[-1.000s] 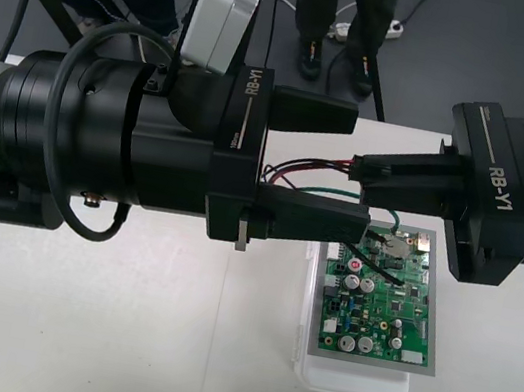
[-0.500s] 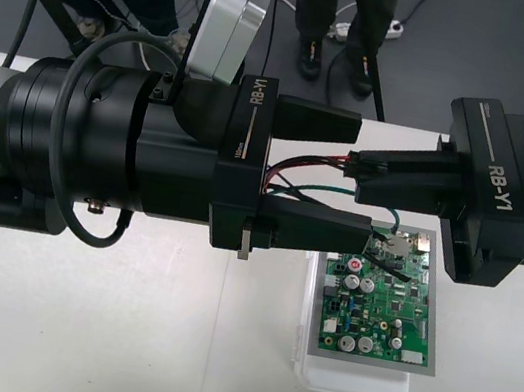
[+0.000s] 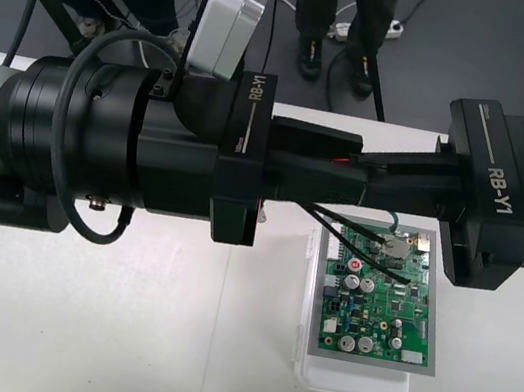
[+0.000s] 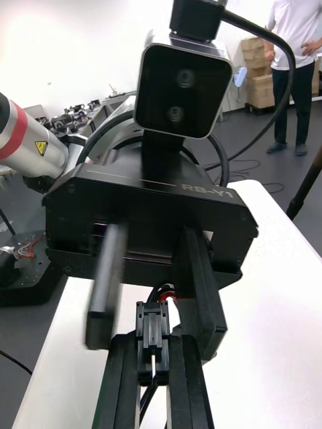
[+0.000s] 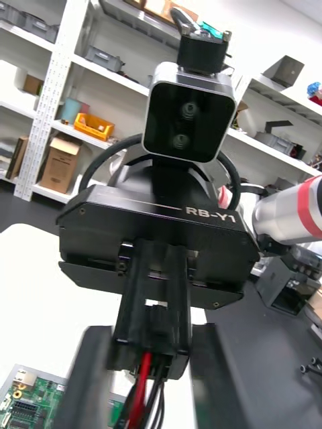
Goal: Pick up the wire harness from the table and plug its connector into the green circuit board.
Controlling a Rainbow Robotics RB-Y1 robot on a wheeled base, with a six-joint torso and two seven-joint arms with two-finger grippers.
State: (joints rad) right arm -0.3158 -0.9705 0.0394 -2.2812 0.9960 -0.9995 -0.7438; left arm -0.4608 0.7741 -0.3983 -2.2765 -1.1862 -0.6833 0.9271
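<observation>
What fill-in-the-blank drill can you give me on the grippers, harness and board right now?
The right gripper is shut on the harness's ____.
The left gripper's fingers flank its black and ____ wires.
The board sits on a ____ base.
Missing: plug; red; white.

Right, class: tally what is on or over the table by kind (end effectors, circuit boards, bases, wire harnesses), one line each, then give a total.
End effectors: 2 (left end effector, right end effector)
green circuit board: 1
white base: 1
wire harness: 1
Total: 5
</observation>
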